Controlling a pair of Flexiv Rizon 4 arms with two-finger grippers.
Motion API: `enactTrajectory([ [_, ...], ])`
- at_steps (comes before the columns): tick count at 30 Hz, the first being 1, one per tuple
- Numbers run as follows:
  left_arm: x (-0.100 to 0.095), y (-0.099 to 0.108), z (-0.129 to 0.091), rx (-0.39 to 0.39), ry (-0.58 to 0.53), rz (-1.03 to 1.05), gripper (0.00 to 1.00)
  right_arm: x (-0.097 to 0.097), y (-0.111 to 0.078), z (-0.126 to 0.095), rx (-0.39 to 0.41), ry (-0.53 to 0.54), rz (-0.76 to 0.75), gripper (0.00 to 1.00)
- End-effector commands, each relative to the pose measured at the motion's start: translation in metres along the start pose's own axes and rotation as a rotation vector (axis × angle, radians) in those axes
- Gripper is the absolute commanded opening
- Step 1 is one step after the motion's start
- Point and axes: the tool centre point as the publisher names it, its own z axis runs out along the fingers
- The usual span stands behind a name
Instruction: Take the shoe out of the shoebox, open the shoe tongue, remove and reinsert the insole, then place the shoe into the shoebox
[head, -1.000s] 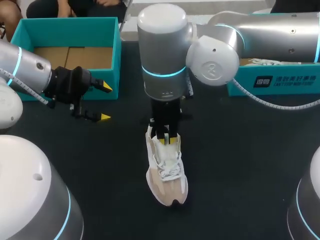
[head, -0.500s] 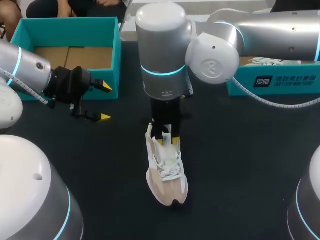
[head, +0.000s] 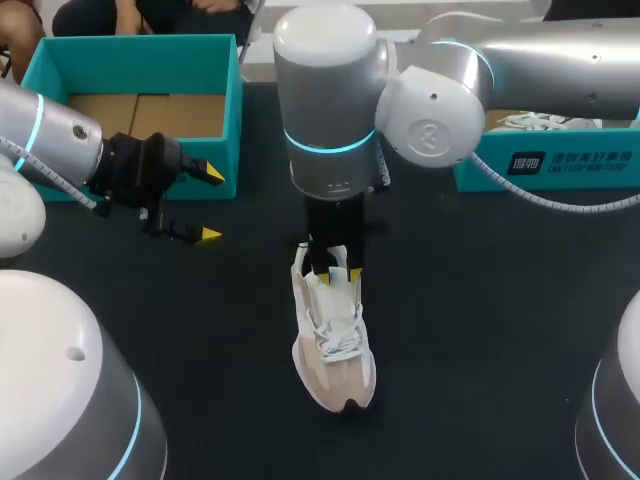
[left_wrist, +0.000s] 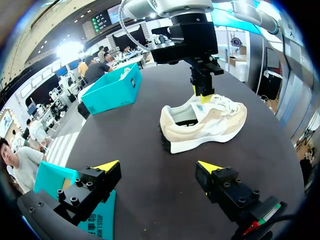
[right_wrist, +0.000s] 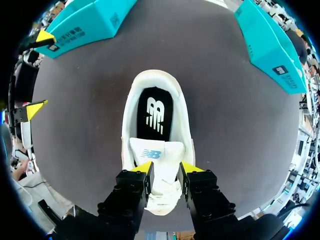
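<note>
Your right pincer (right_wrist: 167, 169) is partly open, its tips nipping the tongue (right_wrist: 157, 152) of the shoe (right_wrist: 131, 115) from both sides. Let go of the tongue gently and move up and towards the heel, over the bared black insole (right_wrist: 155, 112) ahead of the tips without tipping the shoe. Your left pincer (left_wrist: 158, 166) gapes wide, empty, the shoe well ahead of it. On the dark table (right_wrist: 85, 100), one teal box (head: 140, 50) sits just beside the left pincer and another (head: 560, 160) well apart from the right.

Dark print stands on the near wall of the teal shoebox (head: 600, 172) at the far right. The shoe (right_wrist: 131, 117) has a black insole (right_wrist: 155, 112) bearing a white logo, its tongue (right_wrist: 156, 151) a blue one.
</note>
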Motion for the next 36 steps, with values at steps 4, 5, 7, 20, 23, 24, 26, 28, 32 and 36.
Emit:
enactTrajectory([
  [4, 0.001, 0.0, 0.0, -0.004, 0.0, 0.0, 1.0, 0.005, 0.028, -0.042, -0.116, -0.125, -0.55, 0.45],
  [5, 0.001, 0.0, 0.0, -0.004, 0.0, 0.0, 1.0, 0.004, 0.033, -0.047, -0.117, -0.171, -0.582, 0.55],
  [7, 0.001, 0.0, 0.0, -0.004, 0.0, 0.0, 1.0, 0.004, 0.033, -0.047, -0.117, -0.171, -0.582, 1.0],
  [20, 0.001, 0.0, 0.0, -0.004, 0.0, 0.0, 1.0, 0.004, 0.033, -0.047, -0.117, -0.171, -0.582, 1.0],
  [23, 0.001, 0.0, 0.0, -0.004, 0.0, 0.0, 1.0, 0.005, 0.038, -0.047, -0.089, -0.193, -0.693, 1.0],
  [24, 0.001, 0.0, 0.0, -0.004, 0.0, 0.0, 1.0, 0.004, 0.04, -0.047, -0.099, -0.194, -0.74, 1.0],
  [26, 0.001, 0.0, 0.0, -0.004, 0.0, 0.0, 1.0, 0.001, 0.044, -0.047, -0.077, -0.192, -0.837, 1.0],
  [28, 0.001, 0.0, 0.0, -0.004, 0.0, 0.0, 1.0, -0.002, 0.049, -0.046, -0.079, -0.18, -0.922, 1.0],
  [32, 0.001, 0.0, 0.0, -0.004, 0.0, 0.0, 1.0, -0.01, 0.059, -0.043, -0.049, -0.15, -1.045, 1.0],
  [36, 0.001, 0.0, 0.0, -0.004, 0.0, 0.0, 1.0, -0.016, 0.074, -0.037, -0.057, -0.121, -1.113, 1.0],
])
